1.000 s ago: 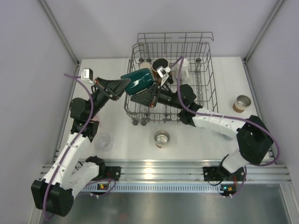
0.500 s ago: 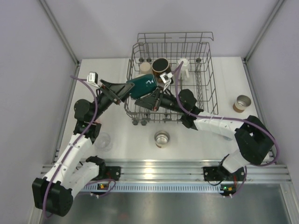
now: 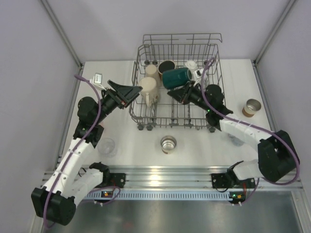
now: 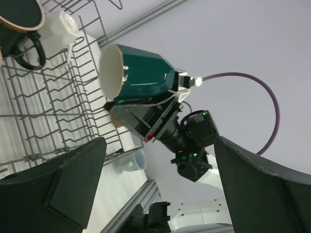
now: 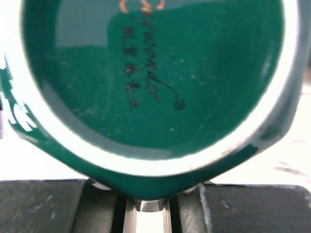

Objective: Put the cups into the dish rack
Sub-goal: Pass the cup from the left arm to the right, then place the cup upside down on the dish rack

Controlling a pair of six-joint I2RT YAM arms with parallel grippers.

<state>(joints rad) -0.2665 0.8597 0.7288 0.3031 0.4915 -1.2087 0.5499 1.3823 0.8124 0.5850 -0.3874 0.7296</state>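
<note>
1. The right claw point(image 3: 178, 90) is clamped on the glossy dark green ceramic mug point(image 3: 176, 77), holding it on its side over the grey wire dish rack point(image 3: 214, 92), probably to seat it between the tines.
2. The left claw point(image 3: 136, 91) is wide open and empty at the rack's left wall, beside a tall cream mug point(image 3: 148, 90), so it is out of the way.
3. Count: four cups rest in the rack and one is held. Four are on the counter point(image 3: 121, 68): a shiny steel cup point(image 3: 168, 144), a clear plastic cup point(image 3: 107, 147), a translucent bluish cup and a brown-banded cup point(image 3: 251, 107).

Just a plain white tabletop point(image 3: 204, 150), a silver slotted rail point(image 3: 165, 175) along its near edge, pale grey walls point(image 3: 29, 58), and metal corner posts point(image 3: 60, 31).
</note>
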